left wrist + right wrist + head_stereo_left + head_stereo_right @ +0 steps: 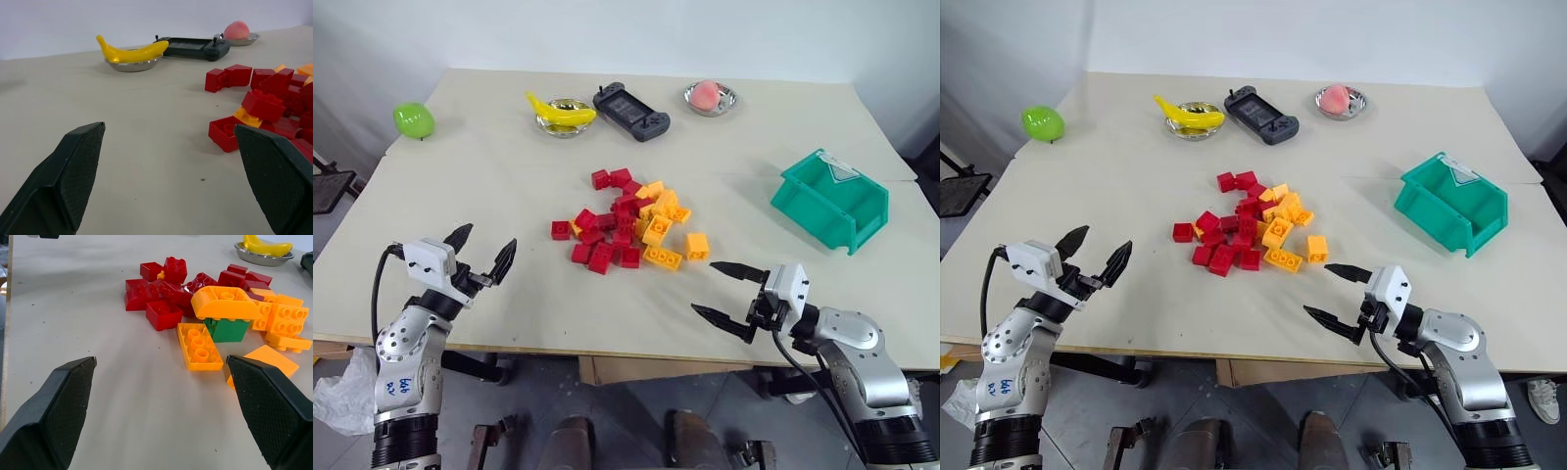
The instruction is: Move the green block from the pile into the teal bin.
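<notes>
Frankly, the green block sat tucked under an orange brick at frame centre — so the wide-open, empty right gripper risked pinching both.

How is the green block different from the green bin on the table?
The green block is small, dark green and solid-looking, tucked under a yellow brick in the pile. The teal bin is far larger, bluish green and open, standing alone on the table to the pile's right. Both are green plastic.
</notes>
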